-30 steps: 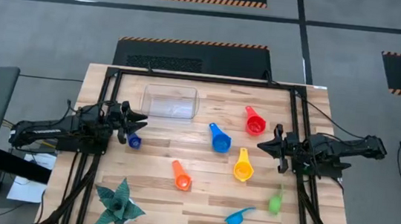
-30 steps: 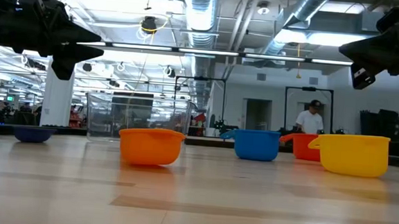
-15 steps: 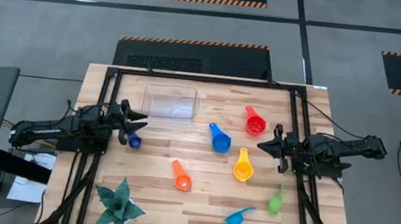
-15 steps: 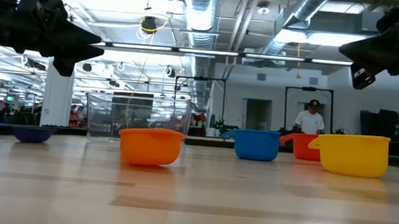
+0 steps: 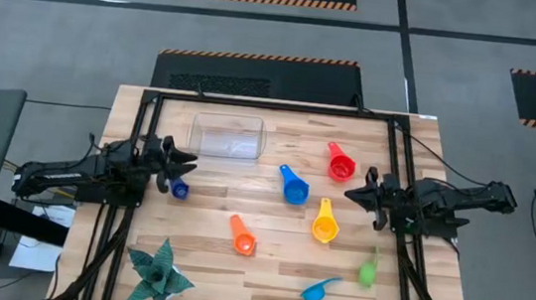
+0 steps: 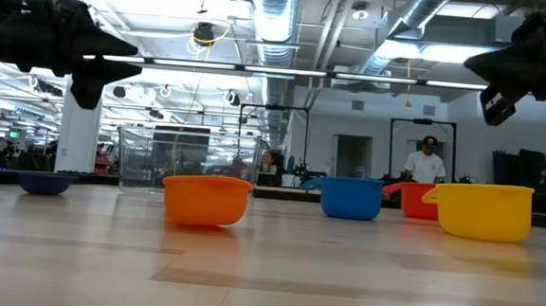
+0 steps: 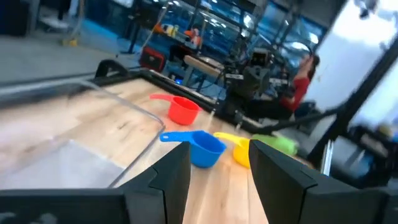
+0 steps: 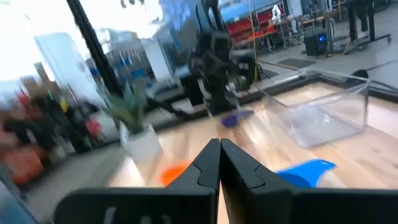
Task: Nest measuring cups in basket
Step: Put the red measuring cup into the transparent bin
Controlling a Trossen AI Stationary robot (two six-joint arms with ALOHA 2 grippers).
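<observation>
Meanwhile, the left hand hovers spread above a small blue cup; the right hand hangs clenched, empty.

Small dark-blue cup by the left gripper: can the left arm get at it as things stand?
Probably yes: the left gripper hangs open just beside the dark-blue cup, and nothing lies between them.

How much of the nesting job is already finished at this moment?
Nothing is done yet: the basket holds no cups. Neither gripper holds anything: the left gripper, open, hovers near the small dark blue cup, and the right gripper, shut, hovers by the red cup. All the measuring cups are left to nest.
</observation>
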